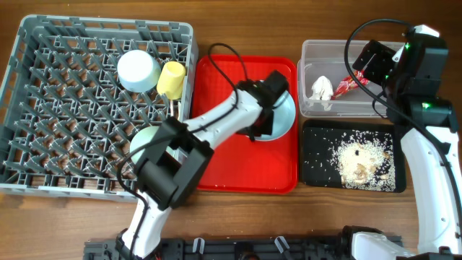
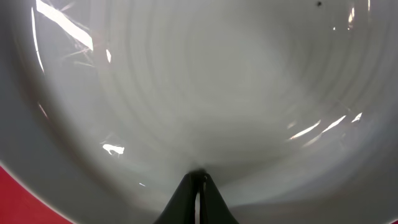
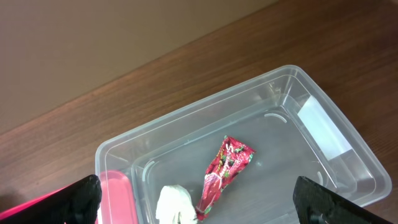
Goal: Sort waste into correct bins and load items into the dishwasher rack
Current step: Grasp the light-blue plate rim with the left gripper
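Left pincer (image 2: pixel 199 178) shut over plate (image 2: pixel 217 93), wrapper (image 3: pixel 226 165) in tub (image 3: pixel 323 130)

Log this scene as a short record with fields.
rack: light blue bowl, yellow cup, pale green bowl inside
red tray: light blue plate
left end effector: shut, tips at the plate
right end effector: open, above the clear tub
clear tub: napkin, red wrapper
black tray: rice scraps

Napkin (image 1: pixel 322 88), wrapper (image 1: pixel 342 85) in tub (image 1: pixel 328 45); scraps (image 1: pixel 359 160) in tray (image 1: pixel 312 137) before it; plate (image 1: pixel 285 119) on serving tray (image 1: pixel 245 173)
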`<state>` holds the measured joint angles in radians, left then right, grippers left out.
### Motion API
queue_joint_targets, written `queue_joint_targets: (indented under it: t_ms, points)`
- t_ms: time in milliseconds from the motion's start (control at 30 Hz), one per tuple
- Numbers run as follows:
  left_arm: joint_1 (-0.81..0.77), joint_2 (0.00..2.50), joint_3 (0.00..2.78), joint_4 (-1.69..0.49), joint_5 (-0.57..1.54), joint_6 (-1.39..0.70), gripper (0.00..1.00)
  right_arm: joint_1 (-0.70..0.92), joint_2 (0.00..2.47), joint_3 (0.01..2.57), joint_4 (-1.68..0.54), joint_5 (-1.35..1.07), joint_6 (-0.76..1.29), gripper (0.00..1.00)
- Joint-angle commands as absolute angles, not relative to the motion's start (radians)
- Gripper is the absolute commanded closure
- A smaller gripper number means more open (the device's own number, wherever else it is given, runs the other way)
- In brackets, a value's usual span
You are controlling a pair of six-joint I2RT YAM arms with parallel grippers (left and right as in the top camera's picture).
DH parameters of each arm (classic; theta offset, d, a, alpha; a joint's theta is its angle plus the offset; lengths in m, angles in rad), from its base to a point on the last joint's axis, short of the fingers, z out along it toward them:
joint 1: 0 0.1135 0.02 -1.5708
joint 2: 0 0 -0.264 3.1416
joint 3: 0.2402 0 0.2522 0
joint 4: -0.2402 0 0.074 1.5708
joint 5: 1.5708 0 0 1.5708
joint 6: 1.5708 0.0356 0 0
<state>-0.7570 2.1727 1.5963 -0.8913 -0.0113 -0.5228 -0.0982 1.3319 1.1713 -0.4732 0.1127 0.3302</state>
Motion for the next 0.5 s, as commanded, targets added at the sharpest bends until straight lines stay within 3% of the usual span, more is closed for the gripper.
queue_joint_targets:
  t_ms: [0, 167, 333, 467]
  points:
    - [-0.744, 2.199, 1.583, -0.912, -0.051, -0.530, 0.96, -0.099, 1.338, 1.172, -0.472, 0.111, 0.315, 0.00]
    - [-0.607, 2.040, 1.624, -0.974, -0.050, -0.529, 0.96, -0.099, 1.338, 1.172, -0.472, 0.111, 0.316, 0.00]
    - [-0.521, 1.967, 1.621, -0.994, -0.049, -0.528, 0.68, -0.099, 1.338, 1.172, -0.472, 0.111, 0.315, 0.00]
    - [-0.519, 1.981, 1.550, -0.915, -0.019, -0.452, 0.62, -0.099, 1.338, 1.172, -0.472, 0.111, 0.315, 0.00]
